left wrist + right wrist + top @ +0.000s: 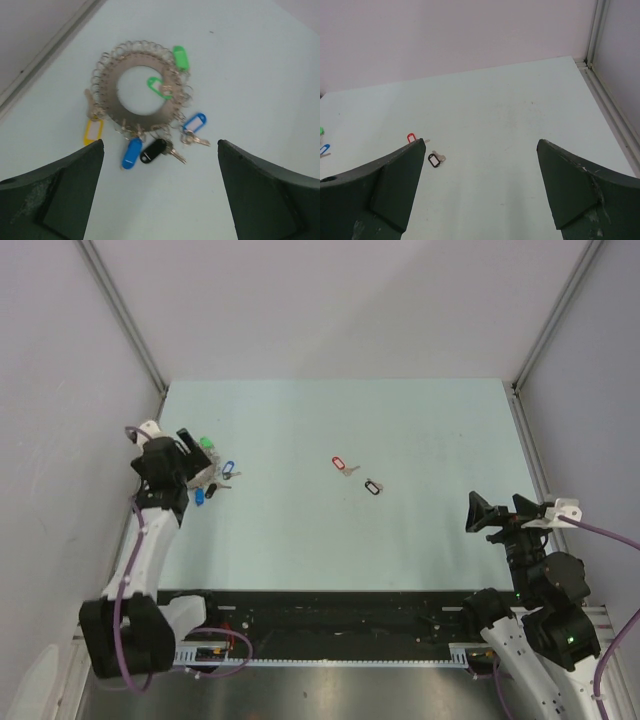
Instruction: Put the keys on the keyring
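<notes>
The keyring is a flat grey metal ring edged with many small wire loops, lying on the table at the far left. Green, blue, black and yellow tagged keys hang round it. My left gripper hovers open high above its left side, holding nothing. Two loose keys lie mid-table: a red-tagged one and a black-tagged one. My right gripper stands open and empty at the near right, far from them.
Pale walls with metal corner posts close in the table on three sides. A black rail runs along the near edge between the arm bases. The table's right edge lies close to my right gripper.
</notes>
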